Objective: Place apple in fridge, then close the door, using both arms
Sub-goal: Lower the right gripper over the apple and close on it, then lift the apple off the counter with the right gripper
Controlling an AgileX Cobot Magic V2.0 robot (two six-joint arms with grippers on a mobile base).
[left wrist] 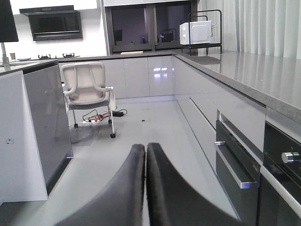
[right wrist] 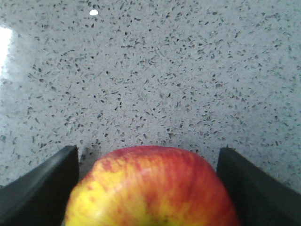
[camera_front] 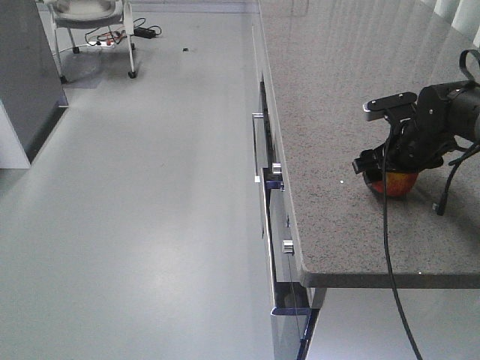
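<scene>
Our apple (right wrist: 150, 188) sits on the counter (right wrist: 150, 70), between the fingers (right wrist: 42, 183) of our right gripper (right wrist: 148, 153). We cannot tell if they squeeze it. Our left gripper (left wrist: 145, 147) is pinched closed.

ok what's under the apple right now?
Speckled grey countertop shows all around the apple. The patch directly beneath it is covered by the apple itself and the right gripper straddling it, so actual contact with the surface can't be confirmed.
</scene>
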